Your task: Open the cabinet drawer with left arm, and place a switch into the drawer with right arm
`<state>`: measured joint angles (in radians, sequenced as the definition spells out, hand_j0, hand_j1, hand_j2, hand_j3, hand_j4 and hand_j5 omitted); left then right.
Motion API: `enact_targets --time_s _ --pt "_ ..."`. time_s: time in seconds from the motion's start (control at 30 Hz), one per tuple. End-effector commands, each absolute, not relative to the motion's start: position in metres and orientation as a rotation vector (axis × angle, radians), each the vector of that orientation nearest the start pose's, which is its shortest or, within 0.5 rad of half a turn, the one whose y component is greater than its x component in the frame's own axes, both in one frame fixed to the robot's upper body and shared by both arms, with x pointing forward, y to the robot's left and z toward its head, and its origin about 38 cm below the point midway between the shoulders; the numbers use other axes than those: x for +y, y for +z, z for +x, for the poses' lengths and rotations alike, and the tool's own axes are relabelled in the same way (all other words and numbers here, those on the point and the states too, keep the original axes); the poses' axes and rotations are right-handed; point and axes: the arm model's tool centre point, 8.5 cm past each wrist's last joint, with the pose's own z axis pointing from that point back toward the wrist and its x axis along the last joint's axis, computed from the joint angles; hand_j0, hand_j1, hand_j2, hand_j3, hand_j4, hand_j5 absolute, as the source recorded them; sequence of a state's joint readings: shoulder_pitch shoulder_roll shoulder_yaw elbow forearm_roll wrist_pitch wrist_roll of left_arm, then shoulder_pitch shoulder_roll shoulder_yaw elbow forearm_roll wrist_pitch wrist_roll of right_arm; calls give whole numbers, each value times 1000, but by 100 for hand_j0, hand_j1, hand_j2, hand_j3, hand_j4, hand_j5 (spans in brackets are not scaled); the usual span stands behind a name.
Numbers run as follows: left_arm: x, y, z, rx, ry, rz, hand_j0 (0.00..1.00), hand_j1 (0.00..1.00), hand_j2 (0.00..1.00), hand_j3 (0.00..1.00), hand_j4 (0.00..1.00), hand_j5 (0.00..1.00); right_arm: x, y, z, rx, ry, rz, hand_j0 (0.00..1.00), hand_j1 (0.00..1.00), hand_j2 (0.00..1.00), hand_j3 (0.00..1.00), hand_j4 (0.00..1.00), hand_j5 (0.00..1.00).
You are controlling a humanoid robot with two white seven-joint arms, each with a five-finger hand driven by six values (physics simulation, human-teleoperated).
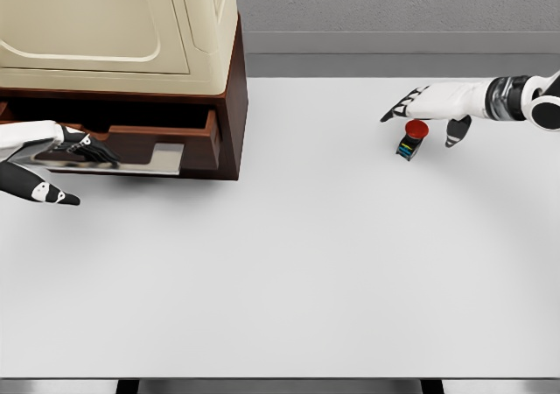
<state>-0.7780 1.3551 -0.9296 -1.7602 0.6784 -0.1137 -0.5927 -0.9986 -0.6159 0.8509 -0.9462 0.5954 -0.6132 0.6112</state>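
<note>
Switch (412, 139) just beneath right robot hand (426, 109), perhaps untouched.

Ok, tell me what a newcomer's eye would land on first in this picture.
The red-capped switch stands out first, alone on the white table at the upper right, with the right hand hovering open just above it. Next comes the cream and brown cabinet at the upper left, its drawer pulled partly out and the left hand gripping the drawer's front.
</note>
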Motion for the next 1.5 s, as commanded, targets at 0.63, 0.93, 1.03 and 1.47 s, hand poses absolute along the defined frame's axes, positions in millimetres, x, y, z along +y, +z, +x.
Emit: enact_targets --time_s 0.63,0.93,1.03,1.47 --pt "370 268 352 -1206 -1426 -223 79 79 79 79 79 79 -317 212 525 -1000 2169 -531 100 100 100 100 100 100" --pt "380 271 344 -1225 -1403 -245 79 79 79 79 79 79 -316 210 525 -996 2174 -527 100 100 100 100 100 100" --pt "381 272 344 -1225 -1399 -245 79 79 79 79 79 79 -315 210 525 -997 2176 -526 100 100 100 100 100 100" --pt "390 277 335 -1259 -1369 -274 80 80 80 80 80 80 -311 201 523 -975 2200 -506 100 100 100 100 100 100"
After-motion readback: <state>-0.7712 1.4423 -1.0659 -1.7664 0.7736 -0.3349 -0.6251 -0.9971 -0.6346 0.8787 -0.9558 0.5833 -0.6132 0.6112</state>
